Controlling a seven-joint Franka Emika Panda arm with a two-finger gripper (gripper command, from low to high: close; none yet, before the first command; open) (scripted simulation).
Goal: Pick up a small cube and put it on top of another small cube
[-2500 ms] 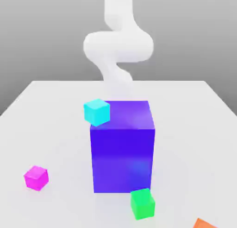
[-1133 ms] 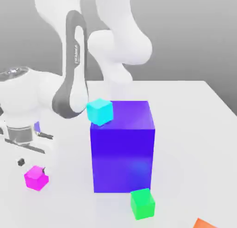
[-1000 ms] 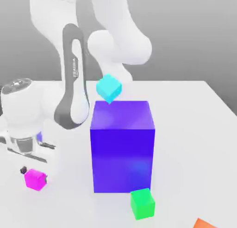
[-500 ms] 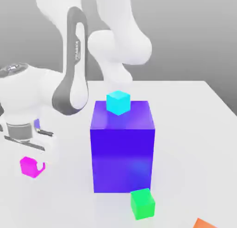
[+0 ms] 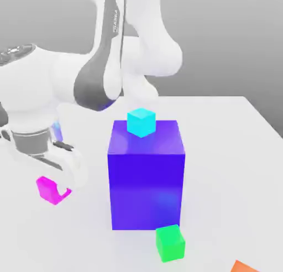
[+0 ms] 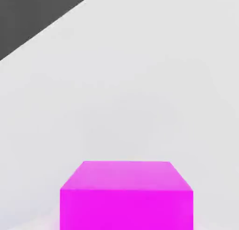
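Note:
The small magenta cube (image 5: 47, 189) hangs a little above the white table (image 5: 232, 155) at the exterior view's left, tilted, with my gripper (image 5: 58, 189) shut on it; a white finger (image 5: 74, 176) wraps its right side. In the hand view the magenta cube (image 6: 126, 196) sits close, with bare table beyond it. The small green cube (image 5: 169, 242) rests on the table at the front, just before the big blue-purple cube's right corner, well to the right of my gripper.
A big blue-purple cube (image 5: 146, 177) stands mid-table between my gripper and the green cube. A small cyan cube (image 5: 141, 122) sits on its top. An orange cube (image 5: 243, 266) peeks in at the front right edge.
My hand has shifted right and slightly up with the magenta cube in it, and the arm has swung right. The cyan cube, tossed up a second ago, now rests on the big cube.

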